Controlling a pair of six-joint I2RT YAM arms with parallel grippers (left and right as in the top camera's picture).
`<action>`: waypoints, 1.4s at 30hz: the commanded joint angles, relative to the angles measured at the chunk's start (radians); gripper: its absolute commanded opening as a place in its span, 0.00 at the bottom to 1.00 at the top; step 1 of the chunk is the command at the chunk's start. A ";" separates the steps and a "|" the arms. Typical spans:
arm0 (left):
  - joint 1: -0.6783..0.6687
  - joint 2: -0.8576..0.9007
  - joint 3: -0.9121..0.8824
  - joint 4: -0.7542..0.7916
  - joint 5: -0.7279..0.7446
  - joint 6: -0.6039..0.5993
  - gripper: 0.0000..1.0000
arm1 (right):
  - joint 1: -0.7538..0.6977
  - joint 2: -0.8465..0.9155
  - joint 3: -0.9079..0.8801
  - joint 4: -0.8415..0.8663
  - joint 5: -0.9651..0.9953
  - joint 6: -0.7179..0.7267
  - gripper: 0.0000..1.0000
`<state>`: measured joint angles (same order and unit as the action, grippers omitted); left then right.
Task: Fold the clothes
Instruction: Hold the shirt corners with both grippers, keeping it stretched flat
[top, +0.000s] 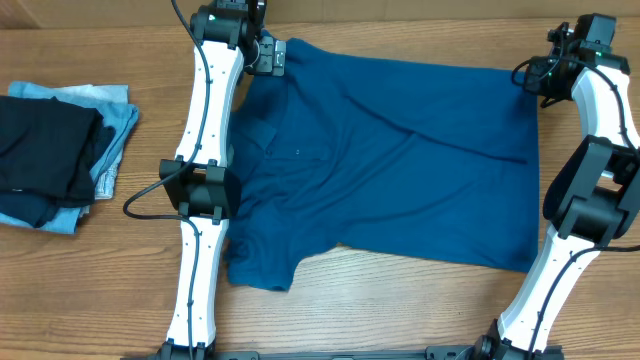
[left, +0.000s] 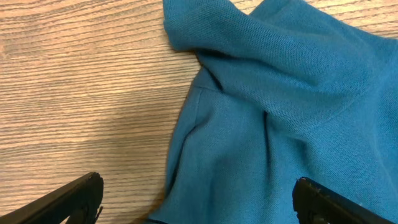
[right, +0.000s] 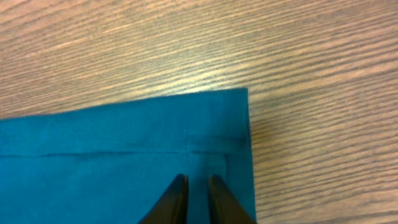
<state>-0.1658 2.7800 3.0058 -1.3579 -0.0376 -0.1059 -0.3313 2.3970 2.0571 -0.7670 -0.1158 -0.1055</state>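
The deep-blue shirt (top: 400, 170) lies spread across the wooden table, collar end to the left and hem to the right, with one sleeve reaching the near left. My left gripper (top: 268, 55) is at the shirt's far-left corner. In the left wrist view it (left: 199, 199) is wide open, one finger over bare wood and one over rumpled blue fabric (left: 280, 93). My right gripper (top: 545, 78) is at the far-right hem corner. In the right wrist view its fingers (right: 196, 180) are nearly together, with the flat hem fabric (right: 93, 162) between them.
A folded black garment (top: 45, 150) lies on a folded pale light-blue garment (top: 115, 130) at the table's left edge. The left arm's white links (top: 205, 190) run over the shirt's left side. Bare wood (right: 298, 50) borders the hem corner.
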 joint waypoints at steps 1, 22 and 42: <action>0.006 0.001 0.002 0.001 0.012 -0.014 1.00 | 0.005 -0.001 0.025 -0.007 0.020 0.002 0.13; 0.006 0.001 0.002 0.001 0.012 -0.014 1.00 | 0.005 0.006 -0.140 0.037 0.066 0.008 0.28; 0.006 0.001 0.002 0.001 0.012 -0.014 1.00 | 0.005 0.006 -0.061 -0.035 0.045 0.031 0.43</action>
<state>-0.1658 2.7796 3.0058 -1.3575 -0.0376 -0.1059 -0.3313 2.3989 1.9881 -0.8043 -0.0483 -0.0788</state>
